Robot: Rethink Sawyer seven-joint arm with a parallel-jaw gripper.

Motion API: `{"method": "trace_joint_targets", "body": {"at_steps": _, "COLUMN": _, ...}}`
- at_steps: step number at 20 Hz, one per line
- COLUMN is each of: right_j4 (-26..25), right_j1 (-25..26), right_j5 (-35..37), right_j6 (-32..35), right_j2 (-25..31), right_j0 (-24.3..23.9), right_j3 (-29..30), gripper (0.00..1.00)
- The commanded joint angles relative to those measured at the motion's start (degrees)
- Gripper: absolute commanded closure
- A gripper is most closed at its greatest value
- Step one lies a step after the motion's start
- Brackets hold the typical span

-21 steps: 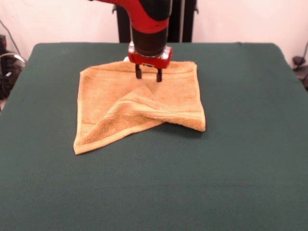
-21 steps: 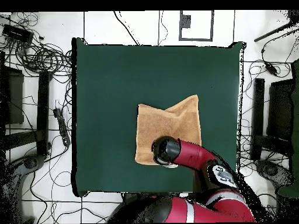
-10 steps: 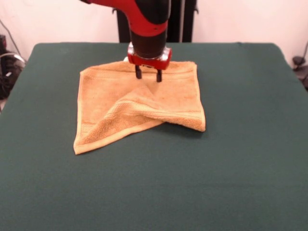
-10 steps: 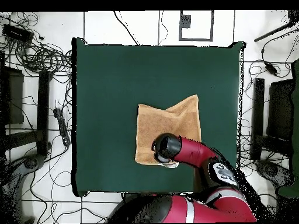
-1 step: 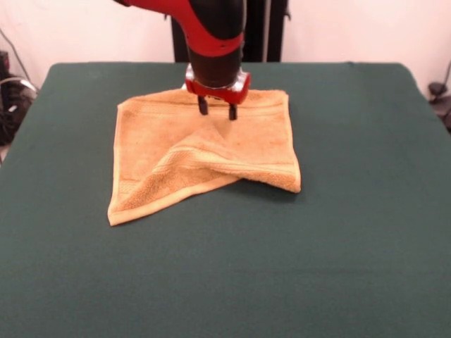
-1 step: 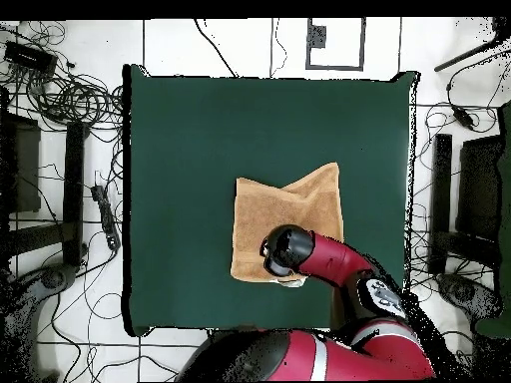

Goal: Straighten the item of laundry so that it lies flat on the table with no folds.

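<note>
Even, bright room lighting, no glare. Soft shadow lies under the towel's point(image 5: 204, 151) raised fold toward 5 o'clock on the surface point(image 5: 352, 232). Focus adequate throughout; slight softness overall.

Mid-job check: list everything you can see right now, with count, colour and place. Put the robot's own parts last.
towel: one, golden-orange, middle of the table nearer the robot's side, one corner folded over onto itself, not flat.
table: one, dark green cloth cover, fills most of the front view.
cables: many, black, on the pale floor round the table in the overhead view.
arm: one, red and black, reaching over the towel's robot-side edge.
gripper: one, red body with two black fingers apart, tips just above the towel, holding nothing.
</note>
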Motion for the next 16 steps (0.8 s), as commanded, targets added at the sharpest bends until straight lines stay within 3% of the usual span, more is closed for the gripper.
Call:
{"method": "trace_joint_targets", "body": {"at_steps": 1, "right_j4": -1.2, "right_j1": 32.4, "right_j5": -27.7, "right_j6": 15.9, "right_j2": 3.3, "right_j0": -0.5, "right_j3": 3.1, "gripper": 0.0}}
{"method": "trace_joint_targets", "body": {"at_steps": 9, "right_j4": -6.9, "right_j1": 33.9, "right_j5": -36.9, "right_j6": 13.1, "right_j2": 3.0, "right_j0": -0.5, "right_j3": 2.1, "gripper": 0.0}}
{"method": "trace_joint_targets", "body": {"at_steps": 16, "right_j4": -8.4, "right_j1": 35.1, "right_j5": -42.3, "right_j6": 14.4, "right_j2": 2.4, "right_j0": 0.0, "right_j3": 2.1, "gripper": 0.0}}
